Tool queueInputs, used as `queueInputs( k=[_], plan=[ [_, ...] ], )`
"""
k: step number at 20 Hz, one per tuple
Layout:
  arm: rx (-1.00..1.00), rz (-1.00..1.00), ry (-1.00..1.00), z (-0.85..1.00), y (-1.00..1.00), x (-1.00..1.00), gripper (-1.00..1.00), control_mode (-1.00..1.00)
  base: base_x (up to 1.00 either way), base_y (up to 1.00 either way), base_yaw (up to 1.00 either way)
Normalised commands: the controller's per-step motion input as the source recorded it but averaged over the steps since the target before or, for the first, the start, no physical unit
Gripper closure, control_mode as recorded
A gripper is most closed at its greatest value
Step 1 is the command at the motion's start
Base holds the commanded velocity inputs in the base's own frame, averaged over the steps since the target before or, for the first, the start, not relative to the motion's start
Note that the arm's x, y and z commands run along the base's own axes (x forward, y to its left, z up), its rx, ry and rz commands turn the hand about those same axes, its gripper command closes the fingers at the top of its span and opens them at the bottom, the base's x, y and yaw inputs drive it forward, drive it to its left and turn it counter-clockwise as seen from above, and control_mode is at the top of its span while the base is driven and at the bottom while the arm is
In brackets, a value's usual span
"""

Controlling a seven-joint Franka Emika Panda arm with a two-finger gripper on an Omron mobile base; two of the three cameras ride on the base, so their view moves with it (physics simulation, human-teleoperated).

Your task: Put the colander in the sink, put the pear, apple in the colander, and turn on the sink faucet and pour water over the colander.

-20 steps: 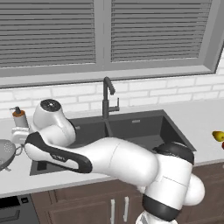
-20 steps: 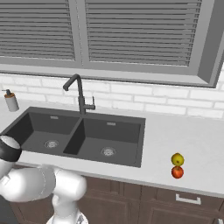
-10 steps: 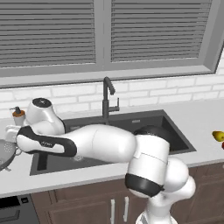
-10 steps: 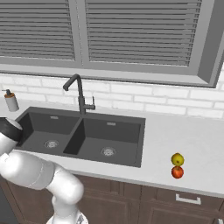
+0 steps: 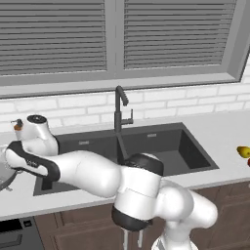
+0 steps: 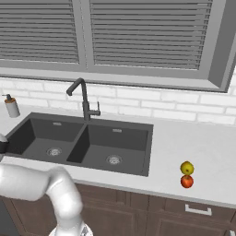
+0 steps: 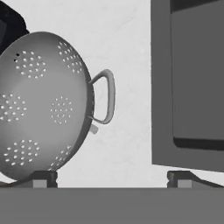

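In the hand view the pincer [image 7: 112, 179] has its two dark tips standing wide apart at the bottom, clamped on nothing. One shallow silvery-grey metal colander [image 7: 43, 105], dotted with clusters of small holes, lies ahead of the left tip and over it on the pale counter; one loop handle [image 7: 107, 96] on its rim points into the open gap between the tips. Ahead of the right tip is the edge of the dark grey rectangular sink [image 7: 190, 83], apart from the colander with bare counter between.

In the left base view the white arm reaches far left, and the colander [image 5: 5, 177] peeks out just under the wrist at the picture's edge. To the right of the pincer lies the one sink [image 5: 188, 144] with two basins, and behind its divider rises one tall slim dark gooseneck faucet [image 5: 118, 110]. One small grey soap dispenser with an orange-brown top [image 6: 11, 107] stands at the sink's far left corner.

Well off to the right of the pincer, past the sink, two fruits sit touching on the counter: one yellow-green pear [image 6: 186, 168] and one small round red apple [image 6: 186, 181] just in front of it.
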Motion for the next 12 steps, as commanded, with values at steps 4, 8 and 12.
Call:
queueInputs(
  k=[4,8,12],
  plan=[
    [-0.06,-0.01,0.06,-0.34,0.30,0.10,-1.00,-1.00,0.00,0.00,0.00],
    [-0.07,0.00,0.05,-0.34,0.21,0.13,-1.00,-1.00,0.00,0.00,0.00],
    [-0.06,0.00,0.02,-0.36,0.20,0.14,-1.00,-1.00,0.00,0.00,0.00]
  ],
)
